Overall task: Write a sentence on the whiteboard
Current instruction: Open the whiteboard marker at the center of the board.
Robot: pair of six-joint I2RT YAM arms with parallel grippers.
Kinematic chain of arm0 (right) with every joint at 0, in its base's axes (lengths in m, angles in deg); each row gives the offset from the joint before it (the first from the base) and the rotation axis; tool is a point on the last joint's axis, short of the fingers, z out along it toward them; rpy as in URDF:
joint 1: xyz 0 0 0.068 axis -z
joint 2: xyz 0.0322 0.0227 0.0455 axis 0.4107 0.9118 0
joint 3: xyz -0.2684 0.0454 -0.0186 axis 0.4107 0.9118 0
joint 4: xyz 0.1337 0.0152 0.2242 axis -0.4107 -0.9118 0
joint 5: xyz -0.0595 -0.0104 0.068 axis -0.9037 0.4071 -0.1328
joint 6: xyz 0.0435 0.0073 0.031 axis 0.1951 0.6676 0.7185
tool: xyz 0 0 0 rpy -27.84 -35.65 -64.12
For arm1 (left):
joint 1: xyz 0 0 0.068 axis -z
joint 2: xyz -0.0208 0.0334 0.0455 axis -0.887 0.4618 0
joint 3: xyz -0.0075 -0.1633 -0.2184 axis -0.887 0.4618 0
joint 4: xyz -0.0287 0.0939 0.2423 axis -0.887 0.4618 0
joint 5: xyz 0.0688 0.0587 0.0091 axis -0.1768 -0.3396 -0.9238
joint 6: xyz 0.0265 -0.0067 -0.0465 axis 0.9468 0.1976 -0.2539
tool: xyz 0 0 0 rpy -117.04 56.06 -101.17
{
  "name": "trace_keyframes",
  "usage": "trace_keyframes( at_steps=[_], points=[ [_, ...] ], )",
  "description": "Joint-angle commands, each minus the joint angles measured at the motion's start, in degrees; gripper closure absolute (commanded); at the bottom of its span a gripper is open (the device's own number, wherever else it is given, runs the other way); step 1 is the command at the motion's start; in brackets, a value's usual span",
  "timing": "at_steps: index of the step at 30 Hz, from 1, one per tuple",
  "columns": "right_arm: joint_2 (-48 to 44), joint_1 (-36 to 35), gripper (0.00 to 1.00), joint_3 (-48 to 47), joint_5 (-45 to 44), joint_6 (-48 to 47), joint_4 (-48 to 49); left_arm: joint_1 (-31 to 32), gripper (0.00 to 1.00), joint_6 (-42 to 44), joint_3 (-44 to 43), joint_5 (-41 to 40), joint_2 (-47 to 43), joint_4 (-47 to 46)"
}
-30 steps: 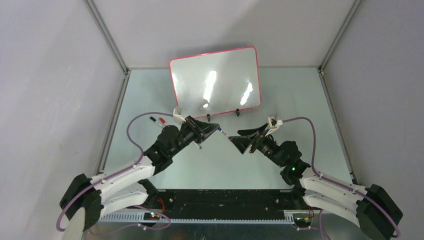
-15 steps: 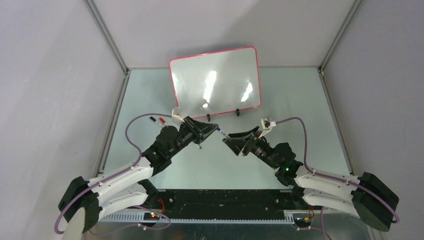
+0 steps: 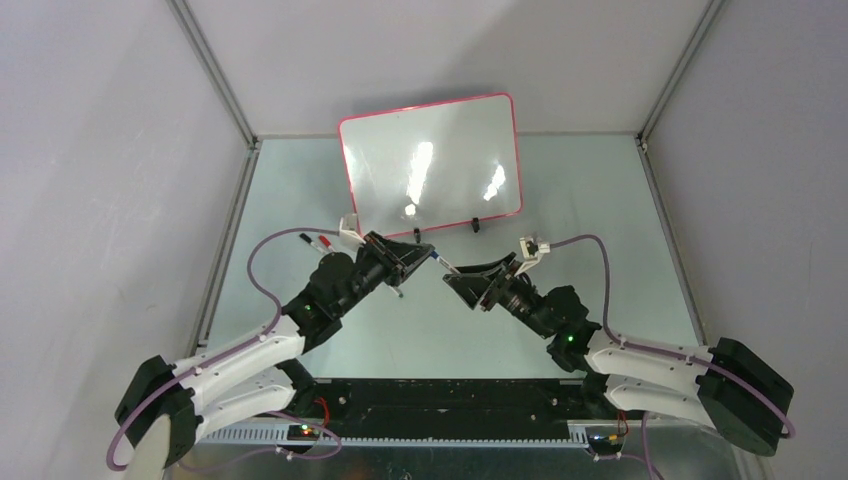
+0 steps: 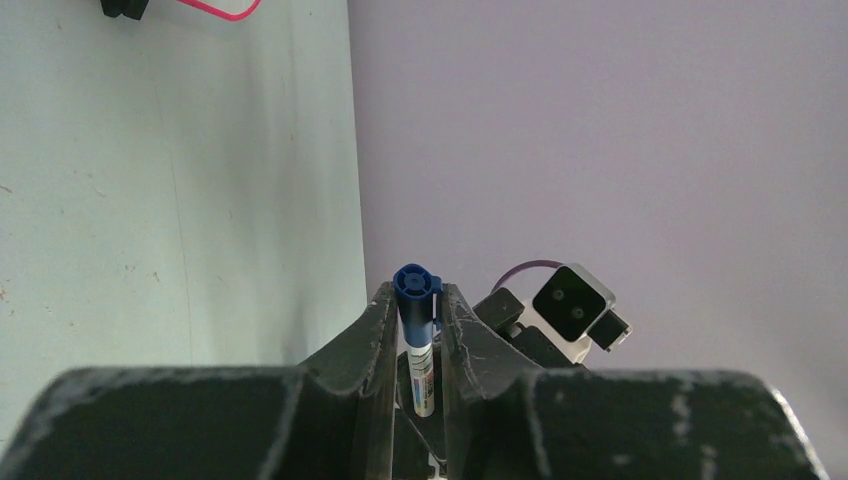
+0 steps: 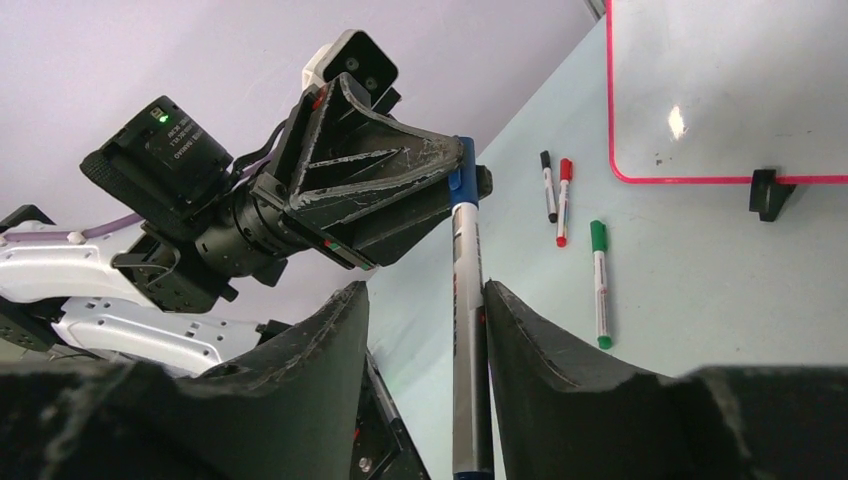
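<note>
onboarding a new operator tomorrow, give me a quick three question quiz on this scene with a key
1. True or false: the whiteboard already has writing on it.
2. Which hand is shut on the blue marker? A the left hand B the right hand C neither
3. What colours are the markers lying loose on the table?

Key:
1. False, the board is blank.
2. A. The right hand is open around the barrel, with a gap on one side.
3. Black marker, red marker, green marker.
</note>
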Motion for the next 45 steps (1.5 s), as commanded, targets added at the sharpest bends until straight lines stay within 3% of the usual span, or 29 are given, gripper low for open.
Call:
trace_keyframes(
  at_steps=[1, 4, 9, 19, 24, 29, 45],
  points=[
    [0.8, -0.6, 0.49, -2.6, -0.9, -0.4, 3.9, 0.5, 1.00, -0.6, -0.7, -1.5, -0.7, -1.1],
    [1.7, -0.6, 0.58, -2.8, -1.0, -0.3, 5.0, 0.9, 1.00, -0.6, -0.7, -1.4, -0.2, -1.5],
    [2.6, -0.7, 0.60, -3.5, -0.9, -0.2, 5.3, 1.1, 1.00, -0.5, -0.5, -1.6, -0.3, -1.4],
    [4.0, -1.0, 0.57, -4.2, -1.9, 0.0, 6.6, 1.1, 1.00, -0.9, 0.6, -2.6, -2.1, -1.3],
    [4.9, -1.3, 0.44, -4.2, -1.9, 0.2, 8.0, 1.1, 1.00, -1.7, 2.2, -4.6, -4.4, -1.5],
    [5.2, -1.4, 0.54, -4.7, -2.0, 0.0, 8.3, 1.1, 1.00, -2.0, 2.6, -6.2, -6.7, 1.1],
    [8.6, -2.6, 0.51, -6.0, -1.3, 0.2, 10.3, 1.3, 1.00, -6.0, 5.4, -7.5, -7.0, -3.0]
  ],
)
